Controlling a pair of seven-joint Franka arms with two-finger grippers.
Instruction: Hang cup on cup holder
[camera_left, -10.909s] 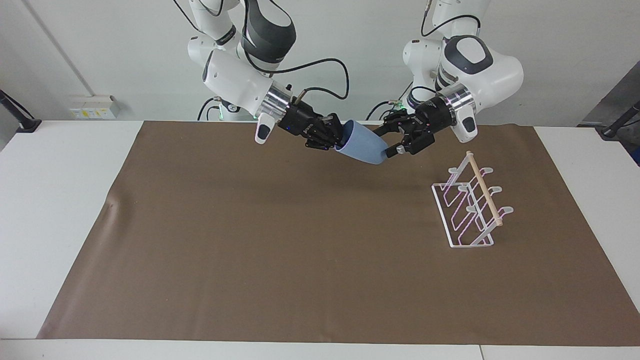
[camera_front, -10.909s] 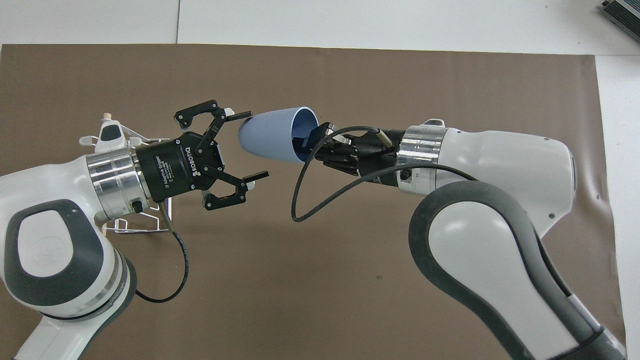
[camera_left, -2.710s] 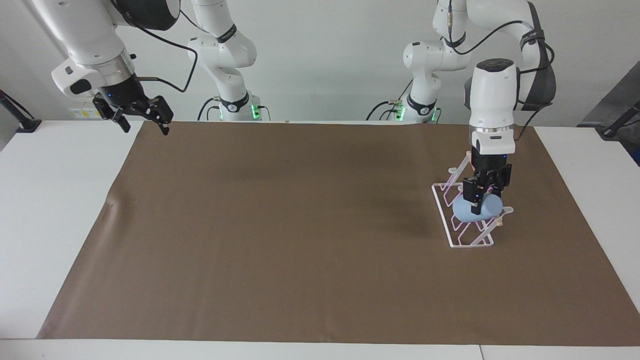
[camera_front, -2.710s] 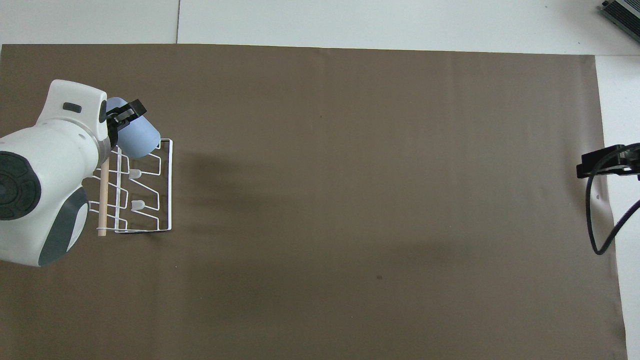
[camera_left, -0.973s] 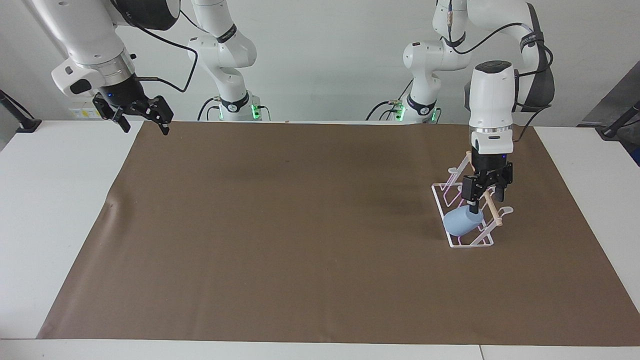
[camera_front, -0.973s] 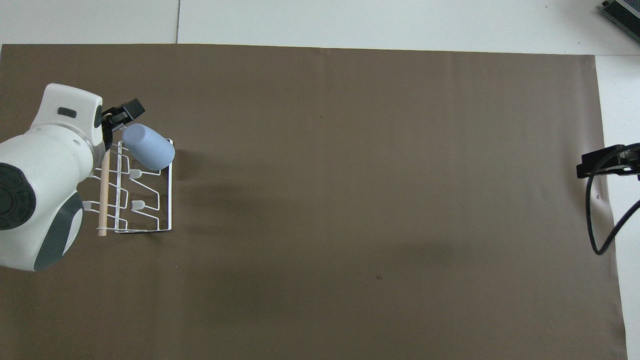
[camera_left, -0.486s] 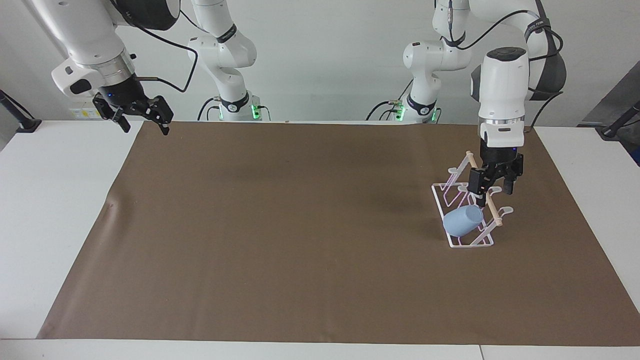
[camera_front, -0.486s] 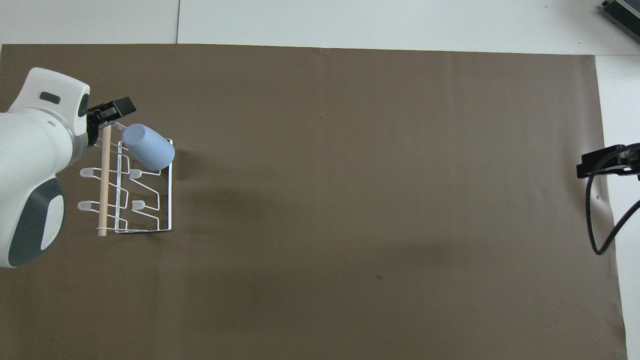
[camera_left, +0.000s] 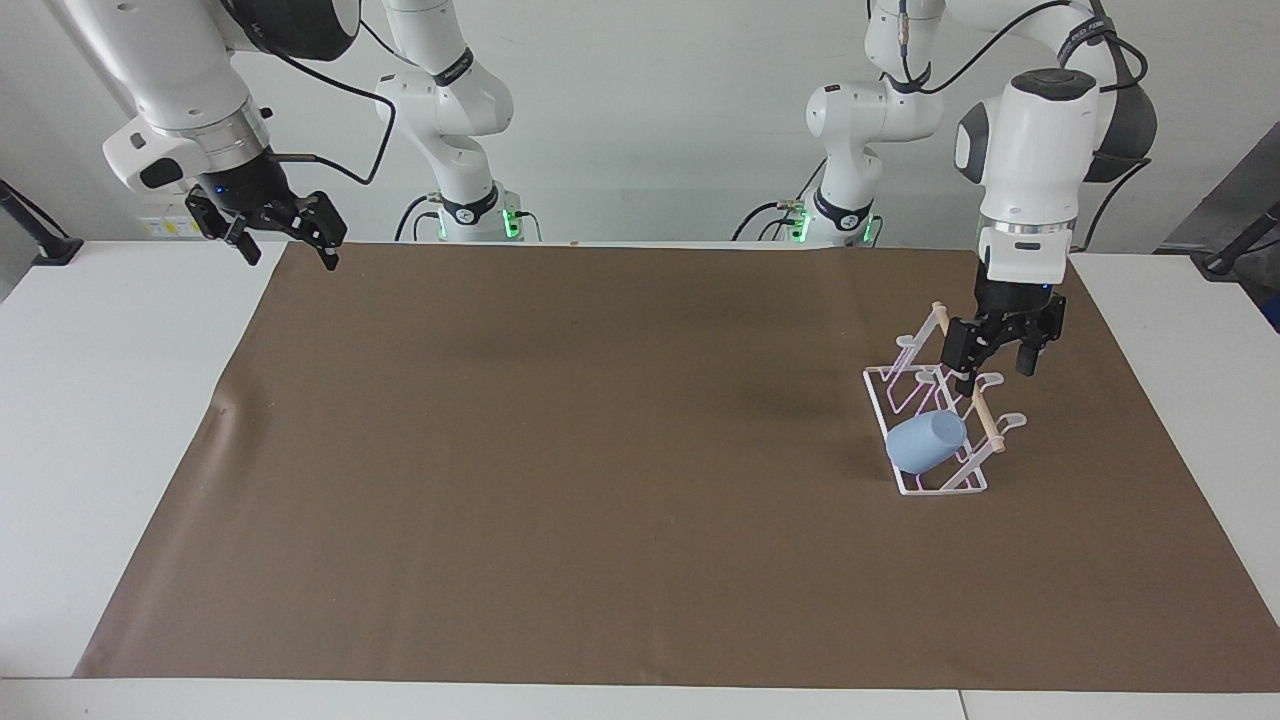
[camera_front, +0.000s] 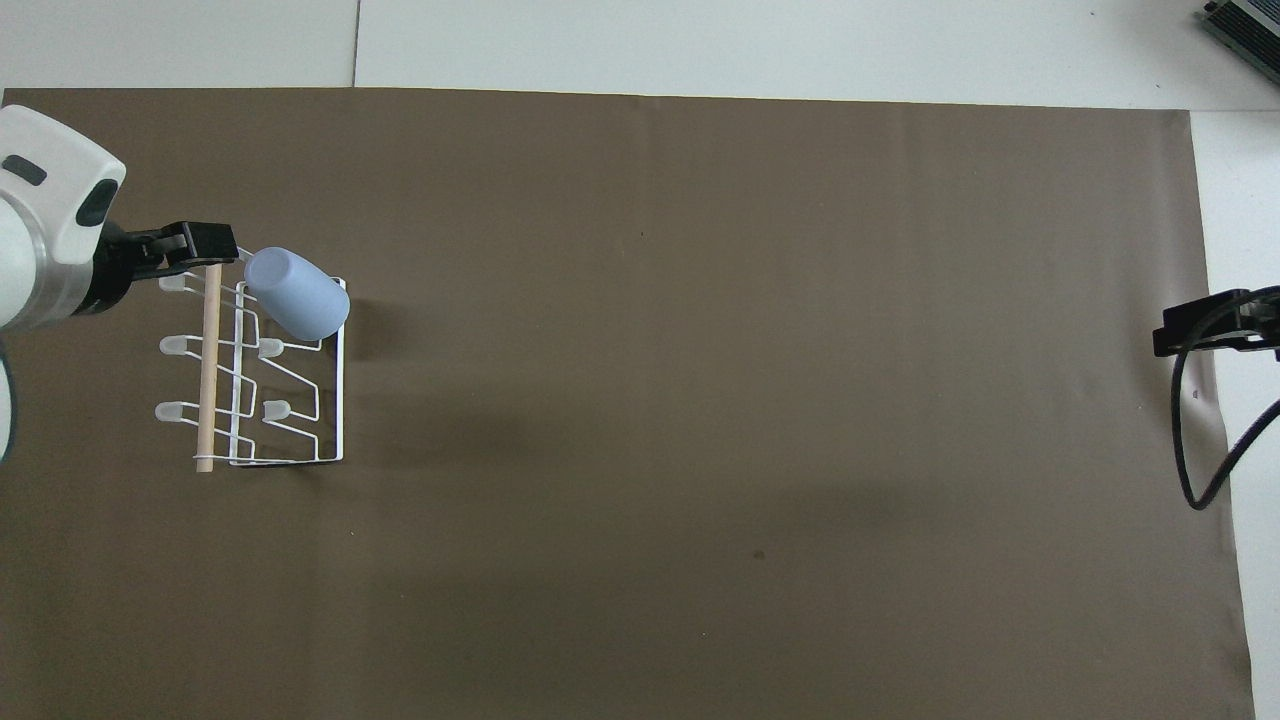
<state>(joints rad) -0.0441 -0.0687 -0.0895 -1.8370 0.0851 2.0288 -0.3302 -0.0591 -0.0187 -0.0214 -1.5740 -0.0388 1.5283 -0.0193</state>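
The light-blue cup (camera_left: 925, 442) (camera_front: 297, 292) rests slanted on a prong of the white wire cup holder (camera_left: 990, 428) (camera_front: 208, 380), at the holder's end farther from the robots, its base tipped upward. The holder stands on the brown mat toward the left arm's end of the table. My left gripper (camera_left: 995, 372) (camera_front: 190, 250) hangs open over the holder's wooden dowel, above the cup and apart from it, holding nothing. My right gripper (camera_left: 290, 252) (camera_front: 1200, 330) waits open and empty in the air over the mat's edge at the right arm's end.
The brown mat (camera_left: 600, 450) covers most of the white table (camera_left: 100, 400). A small crease (camera_left: 222, 408) marks the mat near the right arm's end. A black cable (camera_front: 1190, 450) hangs from the right arm.
My left gripper has moved toward the left arm's end of the table. The cup is now on the prong. The right arm has moved away toward its own end of the table.
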